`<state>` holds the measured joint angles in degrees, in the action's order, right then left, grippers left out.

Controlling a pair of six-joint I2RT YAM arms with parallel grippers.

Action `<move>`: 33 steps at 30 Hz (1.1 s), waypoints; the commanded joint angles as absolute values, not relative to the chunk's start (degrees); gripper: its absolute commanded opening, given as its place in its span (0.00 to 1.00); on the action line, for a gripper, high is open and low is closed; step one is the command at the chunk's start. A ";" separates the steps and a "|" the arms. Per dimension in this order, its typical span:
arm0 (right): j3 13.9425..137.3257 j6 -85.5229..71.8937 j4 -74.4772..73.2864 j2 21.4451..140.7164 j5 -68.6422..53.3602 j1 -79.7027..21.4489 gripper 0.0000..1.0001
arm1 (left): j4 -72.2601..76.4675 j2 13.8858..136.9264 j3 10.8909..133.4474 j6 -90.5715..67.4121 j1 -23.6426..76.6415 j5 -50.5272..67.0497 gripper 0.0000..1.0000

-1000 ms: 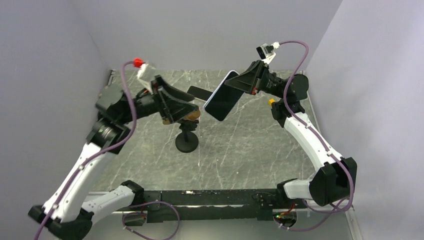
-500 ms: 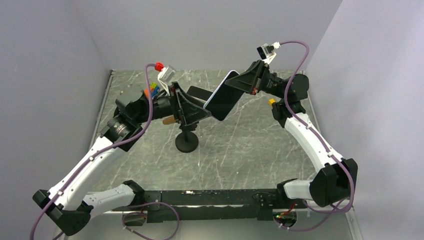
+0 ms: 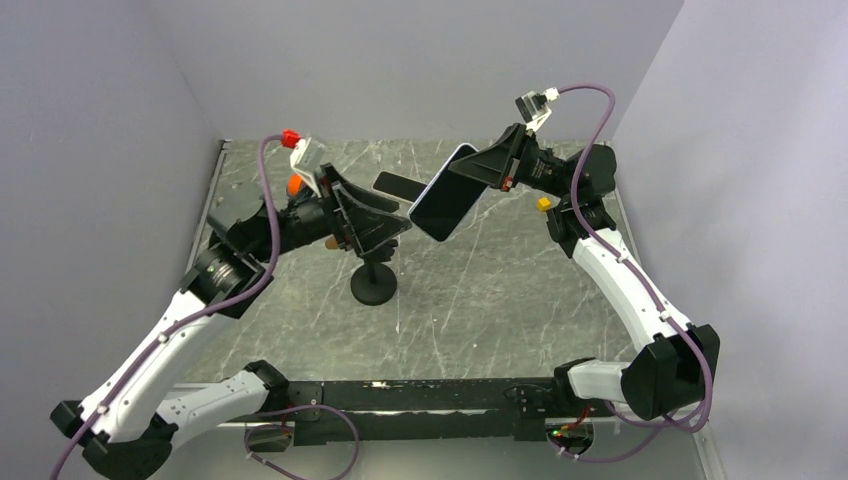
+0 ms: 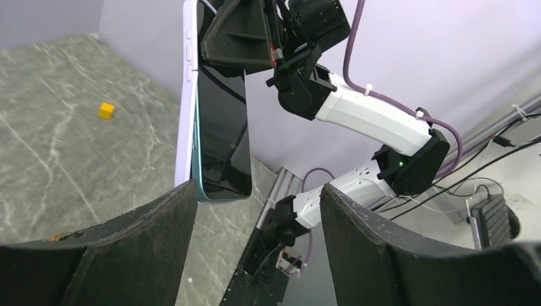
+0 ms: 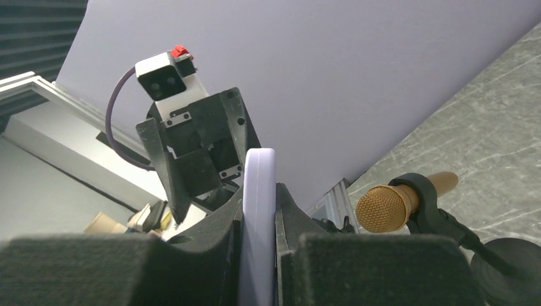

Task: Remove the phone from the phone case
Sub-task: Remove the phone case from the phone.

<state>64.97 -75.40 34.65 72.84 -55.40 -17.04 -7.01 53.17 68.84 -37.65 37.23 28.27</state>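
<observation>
The phone (image 3: 443, 200), dark-screened, sits in a lilac case (image 3: 452, 160) and hangs tilted in the air above the table. My right gripper (image 3: 478, 170) is shut on its upper end; in the right wrist view the case edge (image 5: 258, 210) is pinched between the pads. My left gripper (image 3: 398, 225) is open and empty, just left of the phone's lower end. In the left wrist view the phone (image 4: 220, 115) with its case edge (image 4: 185, 95) hangs just above the left finger (image 4: 127, 255), outside the gap (image 4: 255, 242).
A gold microphone on a black round stand (image 3: 372, 285) stands below the left gripper, and shows in the right wrist view (image 5: 395, 201). A flat black item (image 3: 395, 184) lies behind. A yellow cube (image 3: 543, 204) lies near the right arm. An orange item (image 3: 295, 185) lies at back left.
My left gripper swung right toward the phone's lower end, then drew back slightly left, staying open. The right gripper and phone barely moved.
</observation>
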 commanded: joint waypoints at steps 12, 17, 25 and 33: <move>68.73 -76.24 37.15 71.34 -53.22 -16.87 0.00 | 1.08 57.74 67.24 -44.72 37.73 37.35 0.73; 68.29 -77.37 39.21 71.65 -53.48 -16.84 0.00 | 0.33 59.34 68.15 -45.03 37.79 39.16 0.73; 66.46 -79.10 45.22 71.25 -54.76 -16.97 0.00 | 1.81 64.93 70.78 -47.38 37.82 44.33 0.71; 66.22 -82.36 50.88 70.18 -55.11 -16.94 0.00 | 1.75 65.01 69.80 -46.89 37.82 40.56 0.70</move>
<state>64.66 -76.86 41.85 72.84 -56.18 -16.14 -0.21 65.08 69.45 -46.22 37.76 42.24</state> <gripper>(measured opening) 0.185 0.708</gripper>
